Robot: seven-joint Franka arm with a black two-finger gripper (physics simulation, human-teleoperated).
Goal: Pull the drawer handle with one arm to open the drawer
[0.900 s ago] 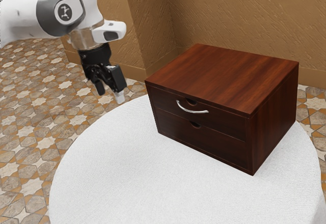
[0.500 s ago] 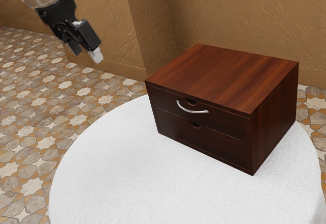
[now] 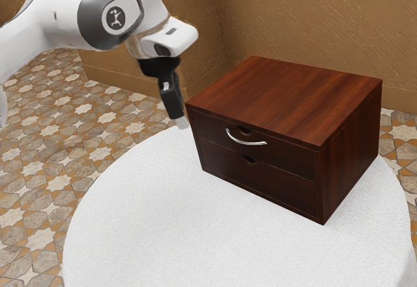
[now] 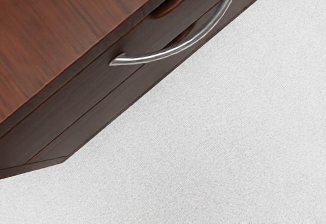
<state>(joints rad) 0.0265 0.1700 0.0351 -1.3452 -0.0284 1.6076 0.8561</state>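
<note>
A dark wooden cabinet (image 3: 287, 98) with two drawers stands on the round white table (image 3: 163, 228). The upper drawer (image 3: 290, 151) sits flush with the cabinet front and carries a curved silver handle (image 3: 245, 141). My gripper (image 3: 183, 124) points down just off the cabinet's front corner, toward the exterior view's left of the handle and about level with the upper drawer. It is open and holds nothing. In the wrist view the handle (image 4: 188, 43) arcs across the drawer front (image 4: 76, 112), a short way ahead of my hand.
The lower drawer (image 3: 273, 179) has only a finger notch and looks shut. White tabletop (image 4: 229, 147) spreads in front of the cabinet. Brown walls stand behind it, and patterned floor tiles (image 3: 58, 143) surround the table.
My arm has swung down from high at the exterior view's upper left to the cabinet's front corner. The cabinet and its drawers have not moved.
</note>
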